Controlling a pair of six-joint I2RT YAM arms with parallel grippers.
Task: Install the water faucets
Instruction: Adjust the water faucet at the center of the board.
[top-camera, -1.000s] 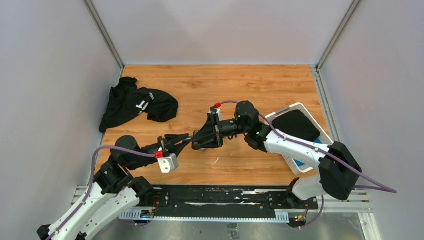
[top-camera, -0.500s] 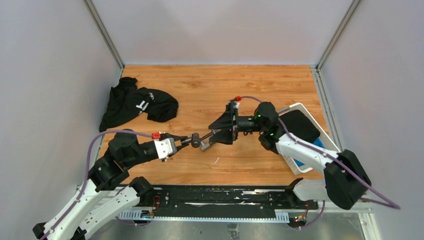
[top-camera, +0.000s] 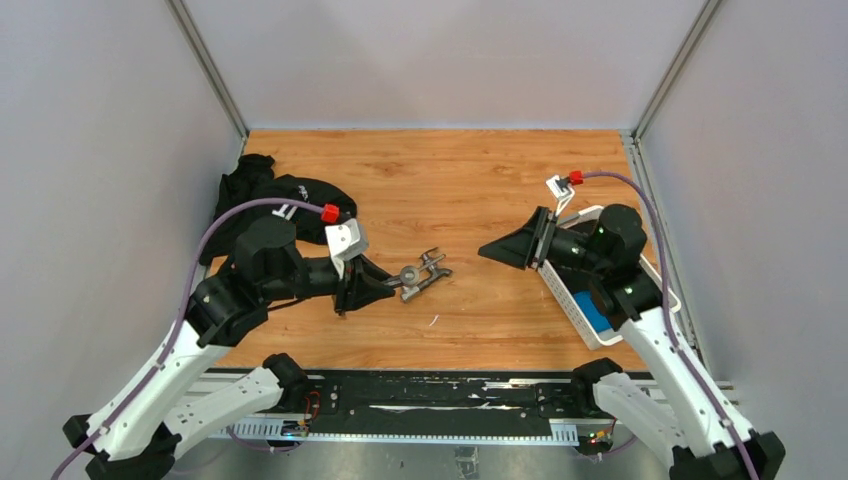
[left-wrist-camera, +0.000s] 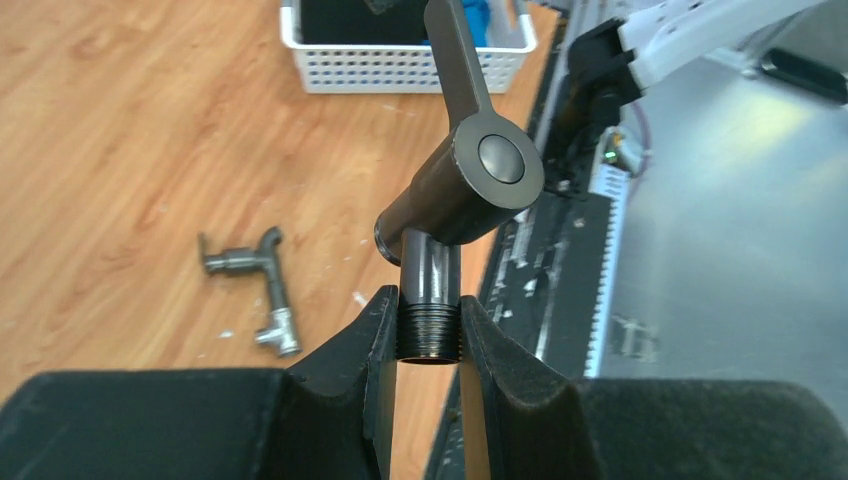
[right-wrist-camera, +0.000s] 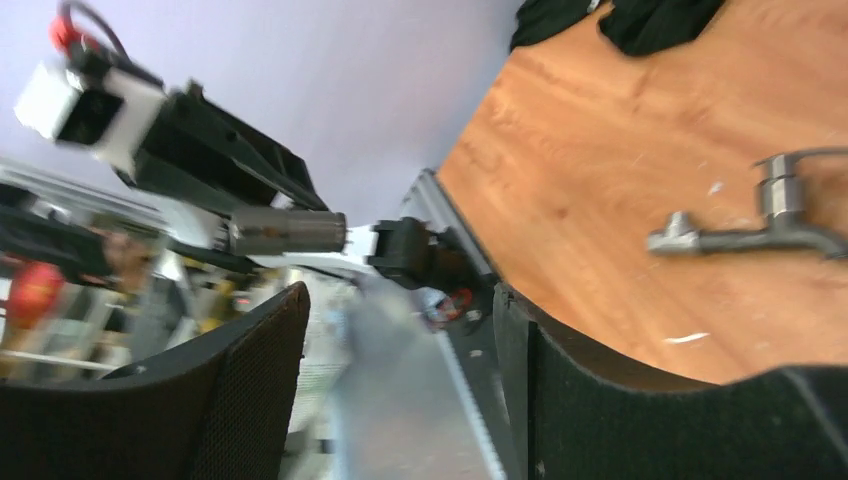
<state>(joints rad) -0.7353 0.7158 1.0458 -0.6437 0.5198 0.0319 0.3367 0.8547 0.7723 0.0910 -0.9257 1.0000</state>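
Observation:
My left gripper (top-camera: 392, 283) (left-wrist-camera: 430, 325) is shut on the threaded stub of a dark-grey water faucet (top-camera: 408, 274) (left-wrist-camera: 470, 180). Its lever handle points away toward the basket, and it is held above the wooden table. A second faucet piece (top-camera: 432, 260) (left-wrist-camera: 255, 290) (right-wrist-camera: 750, 225), grey with short pipe stubs, lies flat on the wood just beyond the held one. My right gripper (top-camera: 487, 250) (right-wrist-camera: 398, 300) is open with nothing between its fingers, well to the right of both pieces. The right wrist view shows the held faucet (right-wrist-camera: 285, 230) from the side, blurred.
A white plastic basket (top-camera: 570, 295) (left-wrist-camera: 400, 70) stands at the right under the right arm, with dark and blue items inside. A black cloth garment (top-camera: 270, 205) lies at the back left. A black rail (top-camera: 430, 395) runs along the near edge.
My right gripper has opened, let go of the faucet and pulled back right toward the basket. My left arm swung round, still shut on the faucet.

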